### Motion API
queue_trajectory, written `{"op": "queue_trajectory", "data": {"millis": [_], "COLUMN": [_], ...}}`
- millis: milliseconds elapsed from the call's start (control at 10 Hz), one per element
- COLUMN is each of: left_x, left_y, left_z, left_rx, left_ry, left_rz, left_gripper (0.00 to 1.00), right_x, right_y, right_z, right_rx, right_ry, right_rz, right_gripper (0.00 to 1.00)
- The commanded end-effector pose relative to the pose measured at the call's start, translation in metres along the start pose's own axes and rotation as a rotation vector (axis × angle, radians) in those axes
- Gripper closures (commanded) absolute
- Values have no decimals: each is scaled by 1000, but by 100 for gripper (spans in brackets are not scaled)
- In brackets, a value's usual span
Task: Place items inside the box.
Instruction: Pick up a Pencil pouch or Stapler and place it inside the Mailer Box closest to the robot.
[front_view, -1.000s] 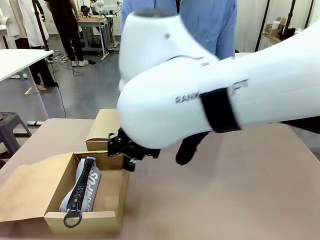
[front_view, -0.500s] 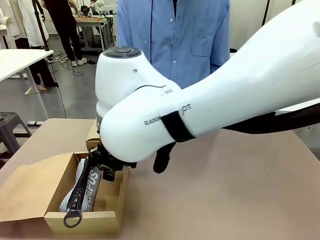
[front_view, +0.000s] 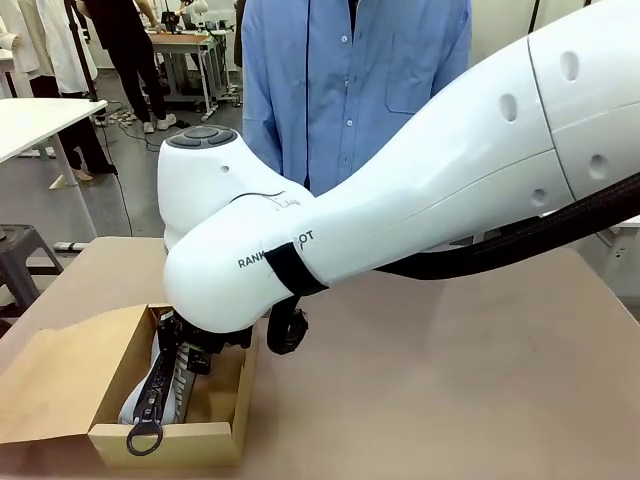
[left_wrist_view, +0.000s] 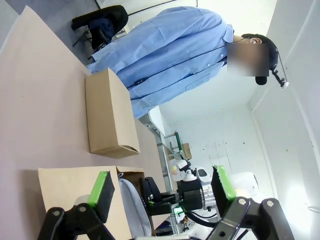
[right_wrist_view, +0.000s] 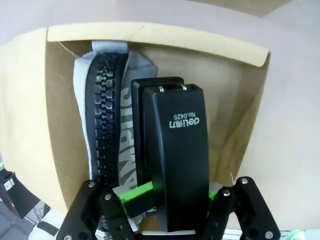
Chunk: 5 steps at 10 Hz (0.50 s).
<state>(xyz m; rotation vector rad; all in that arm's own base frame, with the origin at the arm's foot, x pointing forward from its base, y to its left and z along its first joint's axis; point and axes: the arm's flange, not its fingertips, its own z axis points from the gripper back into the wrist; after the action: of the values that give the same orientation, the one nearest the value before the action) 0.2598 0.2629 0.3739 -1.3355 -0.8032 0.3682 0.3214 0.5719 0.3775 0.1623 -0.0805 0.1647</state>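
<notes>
The right claw (right_wrist_view: 175, 194), clenching a black stapler (right_wrist_view: 172, 145), is hanging over the cardboard box (right_wrist_view: 150, 32) and its grey pencil pouch (right_wrist_view: 107, 100), having swung across the counter (front_view: 450, 380); a drop looks due. The left claw (left_wrist_view: 162, 185) is idling, released.

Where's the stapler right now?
In the right wrist view the black stapler is clamped in the right gripper, over the open cardboard box, just beside the grey zip pouch lying inside it.
</notes>
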Motion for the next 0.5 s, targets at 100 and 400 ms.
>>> {"op": "queue_trajectory", "data": {"millis": [100,400], "left_x": [0,0], "left_y": [-1,-1], "left_z": [-2,-2], "left_rx": [-19,-19], "left_ry": [-12,-12], "left_rz": [-22,-22], "left_gripper": [0,0], "right_x": [3,2], "right_y": [2,2], "right_z": [10,11], "right_rx": [23,11], "right_ry": [36,27], "right_rz": [-43,-40], "right_gripper": [41,0]}}
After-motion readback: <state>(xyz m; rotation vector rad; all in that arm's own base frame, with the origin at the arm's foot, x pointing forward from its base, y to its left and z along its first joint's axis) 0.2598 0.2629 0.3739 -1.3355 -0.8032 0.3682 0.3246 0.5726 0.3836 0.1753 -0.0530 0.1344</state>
